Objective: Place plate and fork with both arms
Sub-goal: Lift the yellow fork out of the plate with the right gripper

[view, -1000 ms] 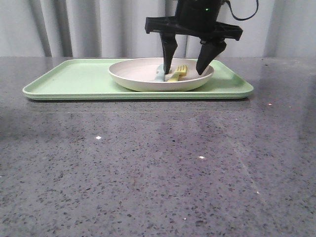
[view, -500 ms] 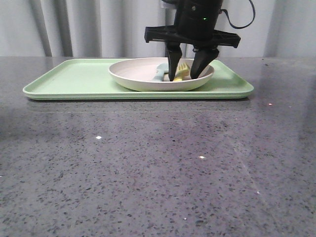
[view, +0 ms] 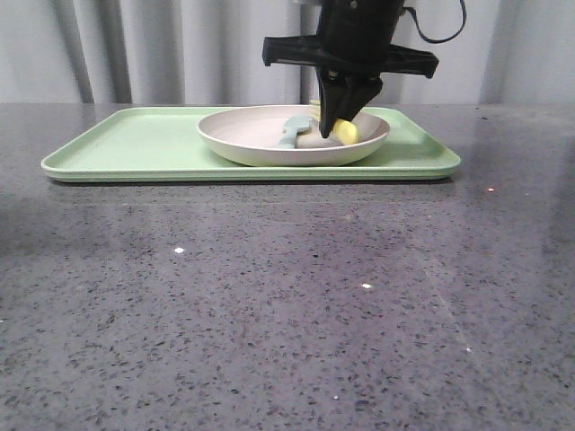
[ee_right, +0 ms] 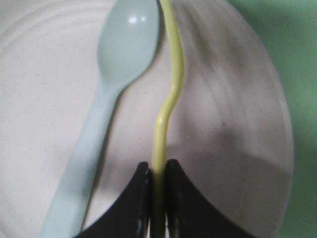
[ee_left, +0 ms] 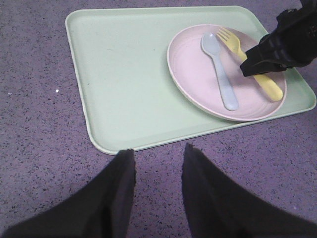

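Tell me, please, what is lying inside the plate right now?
The plate holds a spoon and the fork side by side. The right gripper is shut on the fork's handle, hiding part of it.

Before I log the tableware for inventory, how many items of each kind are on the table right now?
Trays: 1, light green tray
Plates: 1, pinkish plate
Forks: 1, yellow fork, pinched by the right gripper
Spoons: 1, pale blue spoon
Total: 4
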{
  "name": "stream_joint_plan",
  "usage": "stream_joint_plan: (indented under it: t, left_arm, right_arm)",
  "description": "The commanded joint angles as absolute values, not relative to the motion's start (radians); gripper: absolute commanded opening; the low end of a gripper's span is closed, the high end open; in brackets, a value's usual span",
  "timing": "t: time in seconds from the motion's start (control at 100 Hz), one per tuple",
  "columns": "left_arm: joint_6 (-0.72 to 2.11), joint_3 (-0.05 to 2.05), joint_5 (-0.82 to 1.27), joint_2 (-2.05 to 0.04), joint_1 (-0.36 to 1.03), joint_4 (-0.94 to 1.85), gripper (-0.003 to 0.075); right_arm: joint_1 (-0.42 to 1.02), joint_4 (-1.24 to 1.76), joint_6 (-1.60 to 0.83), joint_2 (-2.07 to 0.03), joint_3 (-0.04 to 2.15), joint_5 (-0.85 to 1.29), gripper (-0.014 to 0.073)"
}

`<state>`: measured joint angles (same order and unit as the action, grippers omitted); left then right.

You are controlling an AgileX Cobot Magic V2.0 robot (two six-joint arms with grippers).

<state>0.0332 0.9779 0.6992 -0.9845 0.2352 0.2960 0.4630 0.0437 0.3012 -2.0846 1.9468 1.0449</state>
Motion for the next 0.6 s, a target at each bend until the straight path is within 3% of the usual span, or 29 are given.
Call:
stream_joint_plan:
  t: [0.0, 0.59]
  left_arm:
    - [0.03, 1.005, 0.632, -0.968, 0.234, 0.312, 0.0242]
    - [0.03, 1.005, 0.651, -0.968, 0.234, 0.312, 0.0242]
  right_arm:
    - [0.462, 0.034, 0.301, -1.985, 1.975, 1.021, -0.0027]
    - [0.412, -0.079, 0.296, -1.894, 1.966, 1.175, -0.0028]
